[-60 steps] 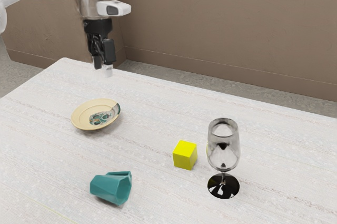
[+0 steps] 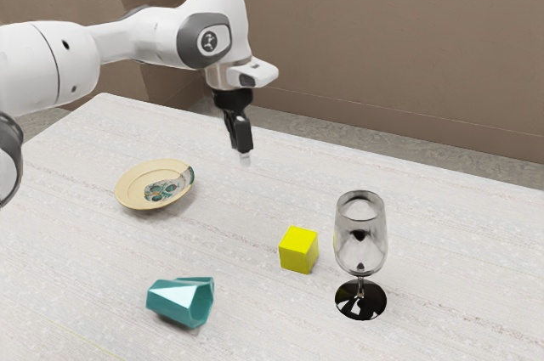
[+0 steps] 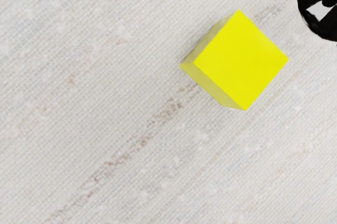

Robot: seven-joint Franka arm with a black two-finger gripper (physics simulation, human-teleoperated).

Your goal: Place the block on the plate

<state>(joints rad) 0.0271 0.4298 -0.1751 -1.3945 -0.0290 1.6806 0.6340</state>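
The pale table [image 2: 442, 208] spreads beneath the raised gripper [image 2: 244, 154]; whether that is spread or pressed together, I cannot tell. Below it, toward the exterior view's left, sits the patterned plate [image 2: 136, 187]. Lower and toward the exterior view's right stands the glass [image 2: 360, 238], upright, past the block from the gripper; the wrist view catches its black foot. The teal cup [image 2: 174, 301] lies tipped below the gripper, mouth toward the exterior view's right. The yellow block [image 2: 297, 251], cube-like with no clear long axis, rests flat below the gripper, sides roughly along the table's grain in the wrist view.
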